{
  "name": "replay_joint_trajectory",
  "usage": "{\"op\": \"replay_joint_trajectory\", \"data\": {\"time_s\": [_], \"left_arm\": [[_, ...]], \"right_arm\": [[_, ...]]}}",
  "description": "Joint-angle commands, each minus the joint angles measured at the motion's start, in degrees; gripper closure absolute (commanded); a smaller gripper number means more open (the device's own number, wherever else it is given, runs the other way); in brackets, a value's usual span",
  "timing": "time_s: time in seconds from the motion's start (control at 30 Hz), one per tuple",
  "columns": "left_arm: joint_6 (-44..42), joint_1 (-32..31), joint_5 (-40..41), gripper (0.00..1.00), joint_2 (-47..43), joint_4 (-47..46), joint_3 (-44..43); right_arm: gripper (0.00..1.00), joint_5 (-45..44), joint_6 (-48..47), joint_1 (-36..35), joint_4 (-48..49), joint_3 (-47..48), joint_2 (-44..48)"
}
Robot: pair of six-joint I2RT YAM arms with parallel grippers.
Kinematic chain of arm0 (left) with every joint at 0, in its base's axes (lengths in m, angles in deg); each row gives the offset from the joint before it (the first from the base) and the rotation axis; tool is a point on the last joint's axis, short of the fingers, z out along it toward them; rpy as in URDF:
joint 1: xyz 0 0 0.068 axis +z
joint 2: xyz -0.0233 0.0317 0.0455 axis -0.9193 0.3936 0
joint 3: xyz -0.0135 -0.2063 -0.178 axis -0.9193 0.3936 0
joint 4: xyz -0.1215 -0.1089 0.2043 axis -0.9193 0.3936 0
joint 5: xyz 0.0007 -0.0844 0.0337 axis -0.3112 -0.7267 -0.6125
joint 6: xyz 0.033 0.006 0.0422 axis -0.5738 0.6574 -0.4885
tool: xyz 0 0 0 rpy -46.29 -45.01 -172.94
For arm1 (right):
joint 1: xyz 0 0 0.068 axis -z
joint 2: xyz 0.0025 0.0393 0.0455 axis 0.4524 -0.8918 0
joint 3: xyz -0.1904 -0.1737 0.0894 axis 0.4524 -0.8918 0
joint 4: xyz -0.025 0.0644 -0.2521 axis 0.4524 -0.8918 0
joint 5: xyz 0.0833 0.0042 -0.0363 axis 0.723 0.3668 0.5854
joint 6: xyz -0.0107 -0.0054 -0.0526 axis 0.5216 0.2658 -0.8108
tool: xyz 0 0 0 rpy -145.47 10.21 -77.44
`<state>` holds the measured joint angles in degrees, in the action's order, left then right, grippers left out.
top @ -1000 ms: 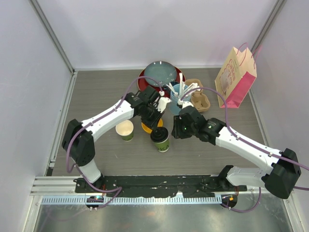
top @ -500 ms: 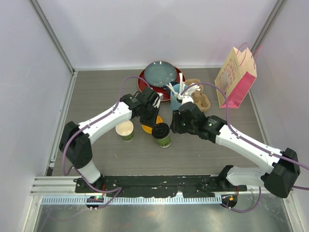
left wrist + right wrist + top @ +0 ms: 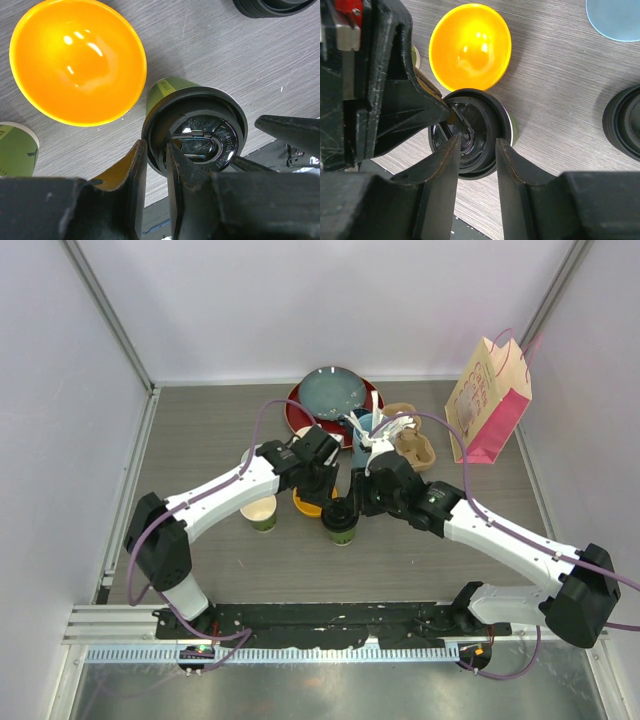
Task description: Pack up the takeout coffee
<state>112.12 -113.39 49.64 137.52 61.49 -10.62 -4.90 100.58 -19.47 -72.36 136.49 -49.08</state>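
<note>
Opening slightly at the black lid [image 3: 200, 132] of the nearer green cup [image 3: 163, 90] mid-table, our left gripper [image 3: 156, 150] meets our right gripper [image 3: 477, 145], whose fingers sit slightly apart, grip unclear. We judge packing barely begun: the second cup [image 3: 261, 510] is unlidded, and neither cup is in the carrier [image 3: 412, 447] or the bag [image 3: 490, 400].

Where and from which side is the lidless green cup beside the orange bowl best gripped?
Grip the lidless green cup across its wall just below the open rim, probably from its left: it stands upright, and the orange bowl crowds its right.
</note>
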Motion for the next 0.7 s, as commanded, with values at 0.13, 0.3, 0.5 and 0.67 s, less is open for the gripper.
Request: {"op": "replay_joint_trajectory", "data": {"time_s": [0.13,0.3,0.5,0.67], "left_arm": [[-2.2,-0.3,1.8,0.73,-2.5,-0.5,-4.1],[-3.5,-0.3,0.5,0.7,-3.2,0.3,-5.2],[-4.1,-0.2,-0.8,0.69,-3.1,-1.0,-3.4],[-4.7,-0.2,-2.9,0.7,-3.1,-1.3,-2.8]], "right_arm": [[0.64,-1.5,-2.2,0.2,1.9,-0.4,0.8],[0.64,-1.0,-0.8,0.1,1.1,0.0,0.0],[0.64,-4.1,2.7,-1.5,-1.7,0.7,0.3],[0.55,-11.1,8.0,-6.5,-10.4,3.6,0.6]]}}
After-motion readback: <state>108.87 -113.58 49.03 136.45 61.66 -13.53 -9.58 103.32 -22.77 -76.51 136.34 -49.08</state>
